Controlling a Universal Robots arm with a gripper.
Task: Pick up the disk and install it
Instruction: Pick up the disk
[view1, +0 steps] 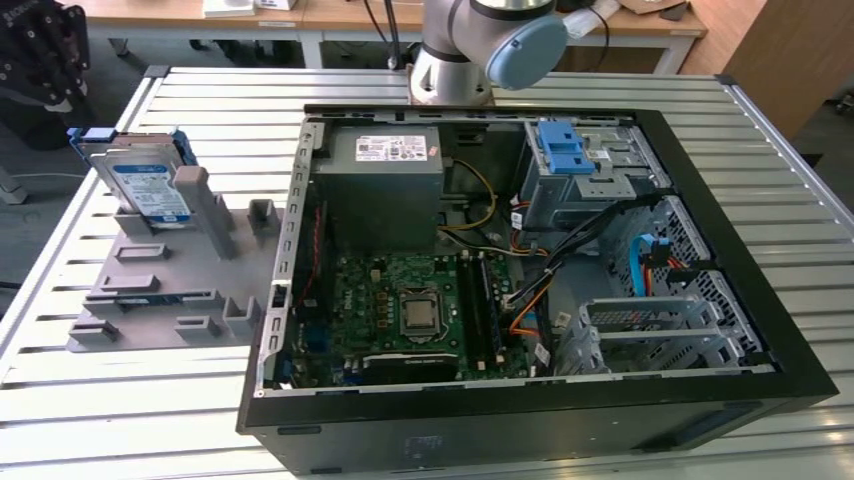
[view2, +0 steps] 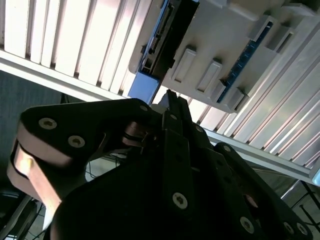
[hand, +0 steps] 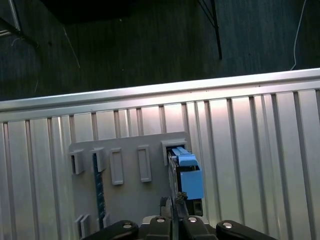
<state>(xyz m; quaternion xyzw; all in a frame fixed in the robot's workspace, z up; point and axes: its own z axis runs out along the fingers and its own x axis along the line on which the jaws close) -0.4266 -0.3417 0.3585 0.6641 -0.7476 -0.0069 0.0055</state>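
With fingers (view2: 176, 117) pressing together, empty, the disk (view2: 164, 36) is standing thin-edge-on directly ahead of their tips.

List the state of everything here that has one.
disk, standing upright in the grey holder, not gripped, not installed.
gripper, shut, holding nothing, close to the disk.
computer case, lying on its side, open with its inside showing.
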